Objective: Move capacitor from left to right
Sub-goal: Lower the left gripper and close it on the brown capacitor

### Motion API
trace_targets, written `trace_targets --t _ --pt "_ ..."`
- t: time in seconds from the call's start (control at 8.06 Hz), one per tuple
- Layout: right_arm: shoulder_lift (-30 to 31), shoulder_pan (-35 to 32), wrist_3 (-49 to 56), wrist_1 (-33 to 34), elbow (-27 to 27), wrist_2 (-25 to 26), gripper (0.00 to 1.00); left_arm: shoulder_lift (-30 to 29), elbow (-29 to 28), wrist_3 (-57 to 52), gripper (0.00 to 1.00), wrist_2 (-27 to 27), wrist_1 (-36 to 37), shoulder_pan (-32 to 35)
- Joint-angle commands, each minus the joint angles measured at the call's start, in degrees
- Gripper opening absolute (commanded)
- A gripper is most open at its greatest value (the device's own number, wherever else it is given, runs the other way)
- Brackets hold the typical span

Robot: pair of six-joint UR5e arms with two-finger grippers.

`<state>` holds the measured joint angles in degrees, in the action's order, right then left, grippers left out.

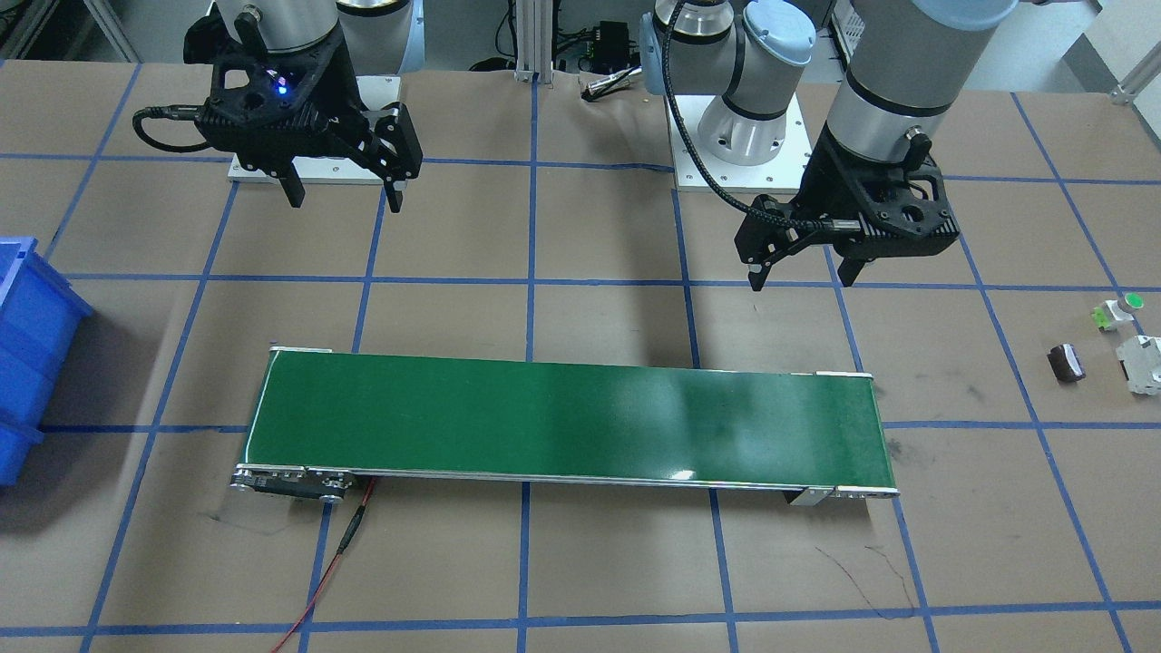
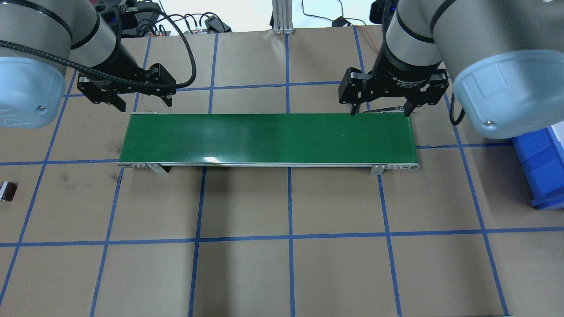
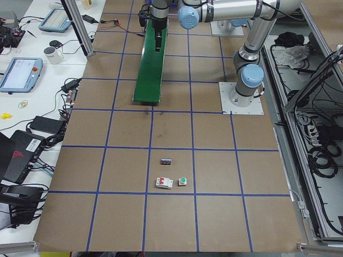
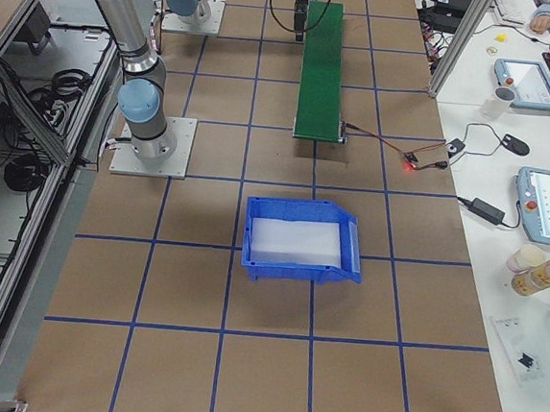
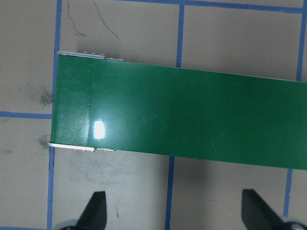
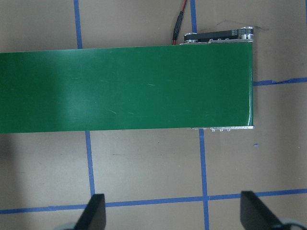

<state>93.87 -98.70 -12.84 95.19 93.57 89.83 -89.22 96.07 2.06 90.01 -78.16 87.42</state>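
Observation:
The capacitor (image 1: 1067, 362), a small dark brown-black stub with a pale end, lies on the brown table on my left side, well beyond the end of the green conveyor belt (image 1: 562, 417). It also shows at the left edge of the overhead view (image 2: 8, 191) and in the exterior left view (image 3: 166, 160). My left gripper (image 1: 803, 277) is open and empty. It hovers over the table behind the belt's left end (image 2: 145, 105), far from the capacitor. My right gripper (image 1: 345, 201) is open and empty, and hovers behind the belt's right end (image 2: 380, 112).
A small white part with a green cap (image 1: 1117, 311) and a white-grey blocky part (image 1: 1143, 363) lie close to the capacitor. A blue bin (image 2: 542, 163) stands on the table at my right. A red wire (image 1: 349, 535) runs from the belt's right end.

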Motion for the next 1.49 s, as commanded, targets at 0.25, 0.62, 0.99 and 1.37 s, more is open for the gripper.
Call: trace_targets --t 0.25,0.62,0.99,1.37 --pt "0.0 0.0 -0.08 -0.26 -0.05 0.17 1.0 -0.68 -0.09 -2.47 1.0 -0.1 0.46 -5.2" --pt "-0.09 0.18 -0.08 -0.18 -0.05 0.26 1.0 -2.0 0.43 -12.84 1.0 0.16 0.55 -24.34" --pt "-0.35 0.09 -0.26 -0.36 0.04 0.35 1.0 -10.06 0.35 -30.58 1.0 -0.01 6.15 -39.64" --pt "-0.27 0.18 -0.17 -0.44 0.04 0.79 1.0 -18.42 0.43 -41.15 1.0 0.78 17.14 -44.26"
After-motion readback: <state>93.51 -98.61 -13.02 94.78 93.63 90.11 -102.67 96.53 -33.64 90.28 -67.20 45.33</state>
